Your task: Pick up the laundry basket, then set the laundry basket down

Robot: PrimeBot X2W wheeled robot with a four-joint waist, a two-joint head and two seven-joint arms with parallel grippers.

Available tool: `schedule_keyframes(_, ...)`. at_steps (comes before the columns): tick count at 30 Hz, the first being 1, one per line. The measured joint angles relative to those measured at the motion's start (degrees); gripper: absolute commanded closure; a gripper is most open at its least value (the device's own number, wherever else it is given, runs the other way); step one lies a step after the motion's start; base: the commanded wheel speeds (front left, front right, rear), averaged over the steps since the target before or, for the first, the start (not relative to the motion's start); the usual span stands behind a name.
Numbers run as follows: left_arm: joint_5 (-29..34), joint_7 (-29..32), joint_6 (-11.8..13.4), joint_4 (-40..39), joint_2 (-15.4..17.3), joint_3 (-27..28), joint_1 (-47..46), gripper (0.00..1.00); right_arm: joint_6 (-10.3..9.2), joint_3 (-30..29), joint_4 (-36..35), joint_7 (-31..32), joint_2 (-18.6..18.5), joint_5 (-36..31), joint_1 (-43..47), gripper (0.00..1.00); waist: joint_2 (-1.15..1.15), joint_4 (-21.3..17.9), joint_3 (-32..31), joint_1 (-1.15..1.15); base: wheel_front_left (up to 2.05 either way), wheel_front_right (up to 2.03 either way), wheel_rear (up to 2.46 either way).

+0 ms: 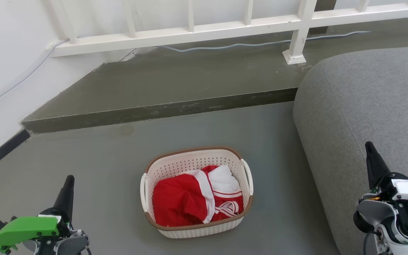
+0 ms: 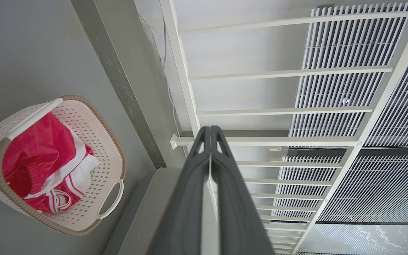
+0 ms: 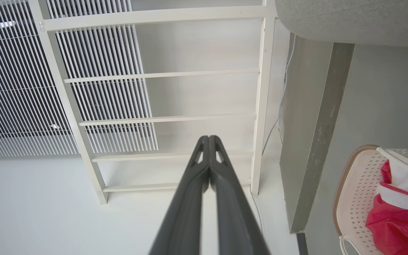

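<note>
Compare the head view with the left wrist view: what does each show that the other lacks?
Head view: the right claw, shut. Left wrist view: white slatted louvre panels behind the white barred railing. Shared: the oval cream-white perforated plastic laundry basket holding red-and-white clothing, grey floor, rounded grey fabric sofa, that railing, and the shut left claw.

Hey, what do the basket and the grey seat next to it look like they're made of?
Basket: moulded plastic, it seems, cream with a soft sheen; rows of punched holes in the walls, and a brown rim moulded to look woven. Grey seat: probably upholstery fabric, matte; a fine speckled weave and a stitched seam show.
</note>
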Motion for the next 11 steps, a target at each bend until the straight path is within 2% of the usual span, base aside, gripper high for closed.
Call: schedule_keyframes(11, 0.0, 0.0, 0.0, 0.0, 0.0, 0.1, 0.0, 1.00, 0.01, -0.1, 0.0, 0.0, 0.0, 0.0, 0.0, 1.00, 0.00, 0.0, 0.0, 0.00, 0.00, 0.00, 0.00)
